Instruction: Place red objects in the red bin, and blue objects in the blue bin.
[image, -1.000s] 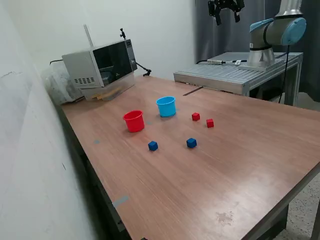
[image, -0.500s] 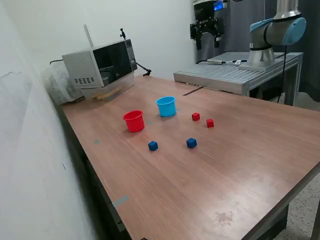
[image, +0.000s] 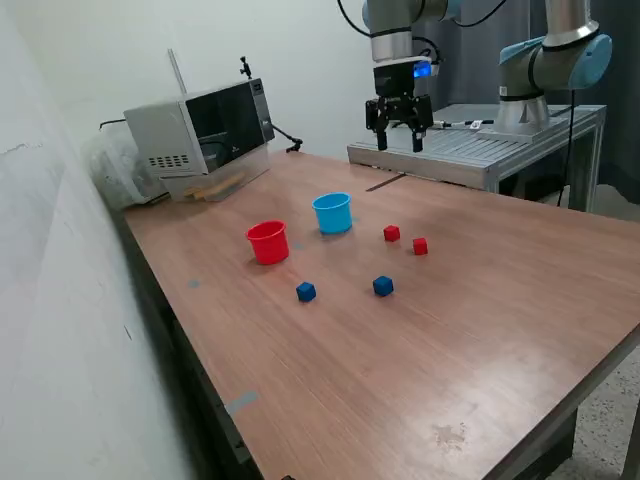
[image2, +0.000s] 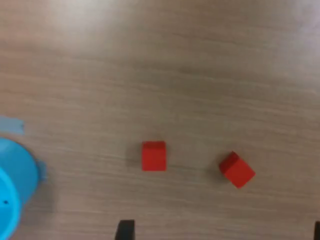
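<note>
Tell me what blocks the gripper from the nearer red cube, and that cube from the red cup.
Nothing visible blocks the open gripper, which hangs above the table with only air between it and the red cube. On the way to the red cup, the light blue cup stands close beside the line, not squarely across it.

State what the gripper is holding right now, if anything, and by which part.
Nothing is held. The gripper hangs open and empty above the table. Both red cubes lie untouched on the wood.
</note>
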